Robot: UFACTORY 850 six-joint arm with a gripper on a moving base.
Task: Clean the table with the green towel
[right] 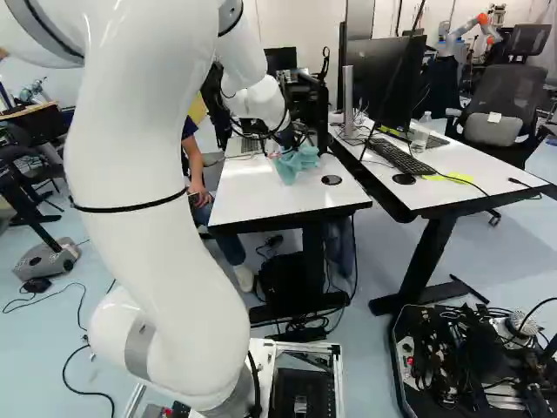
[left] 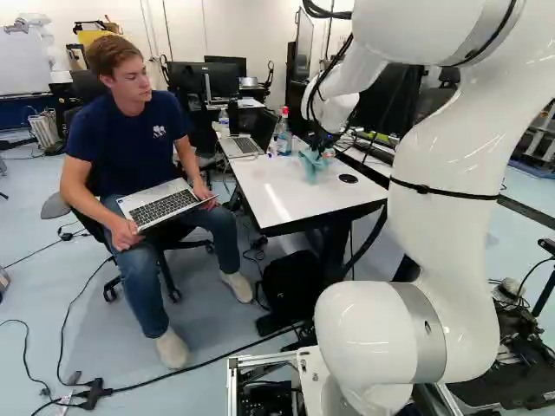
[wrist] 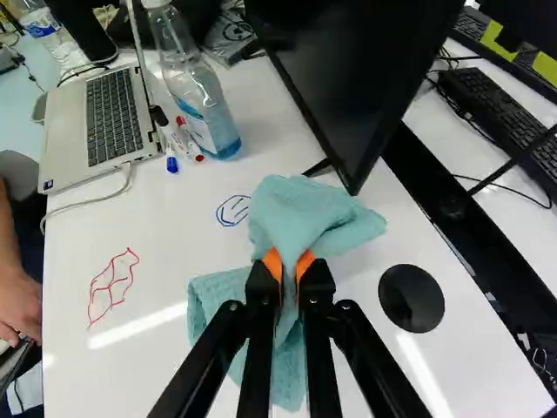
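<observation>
- The room has a pale blue floor [left: 208,373], with a white table [left: 282,204] at the upper middle of the left base view and also of the right base view.
- My arm [left: 442,182] fills much of the right side of the left base view and reaches out over that table.
- I have my gripper [right: 289,139] closed around the green towel [wrist: 305,209]; the wrist view shows its orange pads [wrist: 273,263] pinching the cloth from both sides.
- The towel lies bunched over the tabletop, one part spreading ahead of my fingers, the other fanning out beneath them.
- Just ahead of the cloth, slightly to one side, I see a small blue drawing [wrist: 233,210]; a red scribble [wrist: 113,283] is farther off beside it, nearer the table's edge.
- A round black disc [wrist: 412,298] sits on the other side of my fingers.
- Beyond the drawings are an open laptop [wrist: 113,117], a bottle with blue liquid [wrist: 218,135] and markers [wrist: 171,163] lying between them.
- A dark monitor [wrist: 348,78] stands beyond the towel.
- A black bag [left: 290,282] rests under the table.
</observation>
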